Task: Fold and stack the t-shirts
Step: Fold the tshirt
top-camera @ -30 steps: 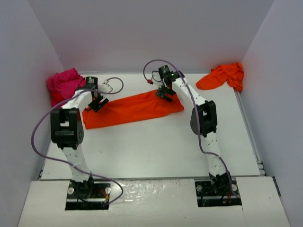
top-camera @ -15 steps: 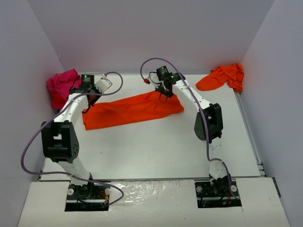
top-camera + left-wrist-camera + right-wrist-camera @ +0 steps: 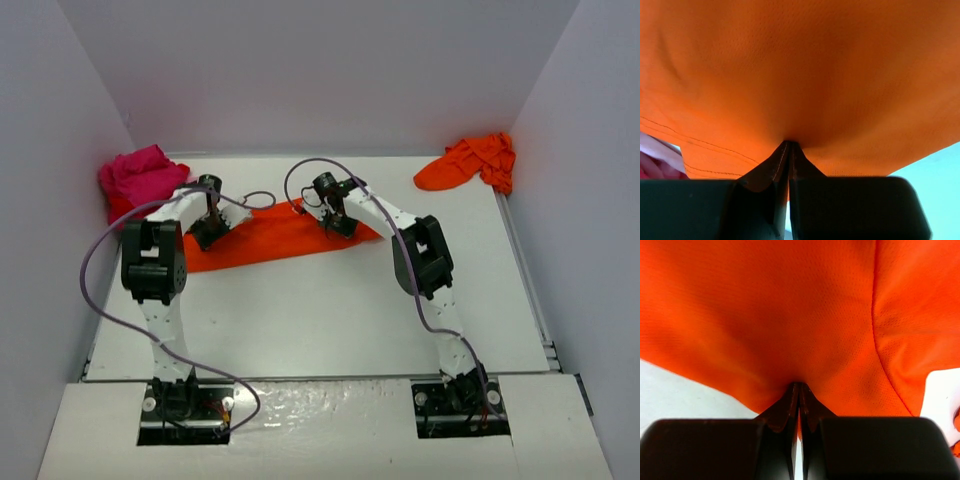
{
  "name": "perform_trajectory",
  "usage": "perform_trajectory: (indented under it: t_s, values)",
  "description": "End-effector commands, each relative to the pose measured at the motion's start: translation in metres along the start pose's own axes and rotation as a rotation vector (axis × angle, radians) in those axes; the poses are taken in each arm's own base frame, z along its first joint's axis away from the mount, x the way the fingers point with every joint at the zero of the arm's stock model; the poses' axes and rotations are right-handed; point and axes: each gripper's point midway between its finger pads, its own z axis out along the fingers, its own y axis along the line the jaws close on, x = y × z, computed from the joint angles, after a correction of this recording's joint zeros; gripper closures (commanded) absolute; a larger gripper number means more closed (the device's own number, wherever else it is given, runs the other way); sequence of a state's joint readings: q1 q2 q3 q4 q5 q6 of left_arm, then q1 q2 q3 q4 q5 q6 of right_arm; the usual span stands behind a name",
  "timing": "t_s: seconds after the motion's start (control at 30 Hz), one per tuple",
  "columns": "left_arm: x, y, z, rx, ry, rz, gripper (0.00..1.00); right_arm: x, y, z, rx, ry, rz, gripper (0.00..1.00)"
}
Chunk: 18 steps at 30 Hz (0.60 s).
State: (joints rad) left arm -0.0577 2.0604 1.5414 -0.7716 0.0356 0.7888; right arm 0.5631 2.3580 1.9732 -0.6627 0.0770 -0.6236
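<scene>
Now the left tool (image 3: 209, 233) is clamped on the left end of the orange t-shirt (image 3: 265, 238), the right tool (image 3: 336, 224) on its right end, across the far half of the desk (image 3: 330, 310)

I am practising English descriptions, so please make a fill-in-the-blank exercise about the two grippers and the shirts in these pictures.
1. The left gripper and the right gripper are both ____ on the middle shirt.
2. The middle shirt is ____ in colour.
3. The magenta pile lies in the far ____ corner.
Missing words: shut; orange; left.
</scene>
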Motion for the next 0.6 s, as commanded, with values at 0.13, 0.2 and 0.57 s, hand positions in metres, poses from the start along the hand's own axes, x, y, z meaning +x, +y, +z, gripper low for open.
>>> perform_trajectory:
  t_s: [0.13, 0.2, 0.57]
  values:
    - [0.049, -0.008, -0.01, 0.073, 0.238, 0.13, 1.0, 0.059, -0.031, 0.02, 0.035, 0.209, 0.018, 1.0]
    - [0.055, -0.017, -0.009, 0.097, 0.283, 0.168, 1.0, 0.064, -0.043, 0.03, 0.051, 0.231, 0.023, 1.0]
    - [0.022, -0.12, -0.024, 0.213, 0.4, 0.478, 1.0, 0.034, -0.108, 0.069, 0.259, 0.161, -0.001, 1.0]
